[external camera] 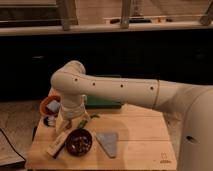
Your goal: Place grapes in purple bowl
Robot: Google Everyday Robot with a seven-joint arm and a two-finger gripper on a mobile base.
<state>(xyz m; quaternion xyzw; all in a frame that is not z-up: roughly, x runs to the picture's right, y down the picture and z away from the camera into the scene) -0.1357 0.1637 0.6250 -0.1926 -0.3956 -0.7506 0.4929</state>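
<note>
The purple bowl [78,141] sits on the wooden table [140,132] at the front left. Small dark reddish round fruits with pale highlights, the grapes [77,144], lie inside it. My arm reaches in from the right, bends at the elbow and points down. My gripper [64,127] hangs well above the table, close to the bowl's upper left rim. The wrist hides what is under it.
An orange-red bowl [48,106] stands at the table's back left and a green rectangular bin [104,102] behind the arm. A grey triangular cloth [108,143] lies right of the purple bowl. A pale oblong item [56,145] lies left of it, and a small green item [82,122] behind it.
</note>
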